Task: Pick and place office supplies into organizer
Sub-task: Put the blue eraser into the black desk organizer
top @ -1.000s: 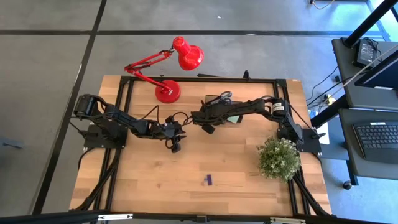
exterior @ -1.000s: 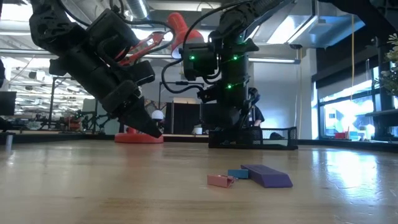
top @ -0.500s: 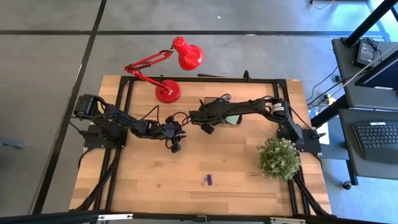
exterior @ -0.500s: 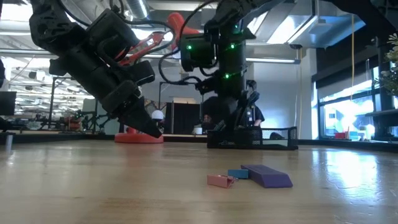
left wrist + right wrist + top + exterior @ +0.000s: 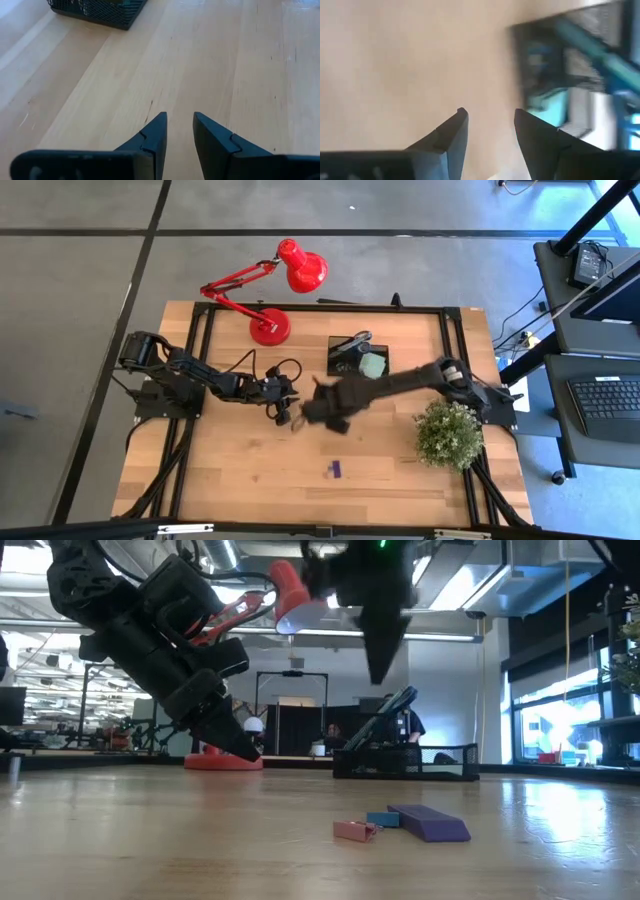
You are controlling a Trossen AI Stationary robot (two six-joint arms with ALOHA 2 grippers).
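While my right gripper (image 5: pixel 489 130) hangs above the bare table w/ its jaws apart and nothing between them, the organizer (image 5: pixel 358 357) sits off behind it, well apart. Contents as far as I can judge: the blue-handled scissors (image 5: pixel 390 712) stick up out of it at a slant, and the pale green sticky-note pad (image 5: pixel 373 366) lies in one section; what else is inside I can't make out. My left gripper (image 5: pixel 178 131) waits near the table's middle, tips pointed down close to the wood, fingers parted w/ a narrow gap, empty; the organizer shows well ahead of it. Still outstanding: the purple piece (image 5: pixel 335 469) lies loose on the table, nearer my right gripper than my left, w/ a small pink bit (image 5: pixel 353 830) and a small blue bit (image 5: pixel 381 819) touching or just beside it in the low view. Assessment: task mostly done, approx. one small cluster left to collect.
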